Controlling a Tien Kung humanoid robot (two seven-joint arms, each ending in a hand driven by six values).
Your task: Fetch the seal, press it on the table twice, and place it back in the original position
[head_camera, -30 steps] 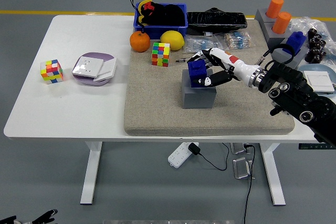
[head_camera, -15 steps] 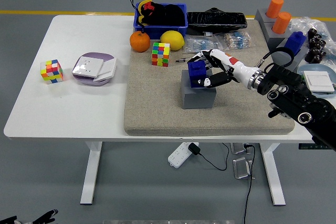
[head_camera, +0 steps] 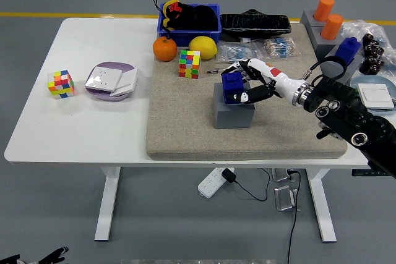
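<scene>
On the white bench (head_camera: pixel 93 128), a tan mat (head_camera: pixel 185 134) carries a grey block (head_camera: pixel 232 114). The blue seal (head_camera: pixel 233 86) sits atop it, right of centre, with the right hand (head_camera: pixel 250 81) wrapped around it. Best release it and draw the hand away gently, so the seal isn't dragged.

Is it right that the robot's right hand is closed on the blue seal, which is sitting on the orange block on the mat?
Not quite. In the head view the right hand grips the blue seal, but the seal sits on a grey block, not an orange one.

Robotics lab: grey floor with yellow line (head_camera: pixel 74 14), cluttered white table (head_camera: pixel 93 128).
</scene>
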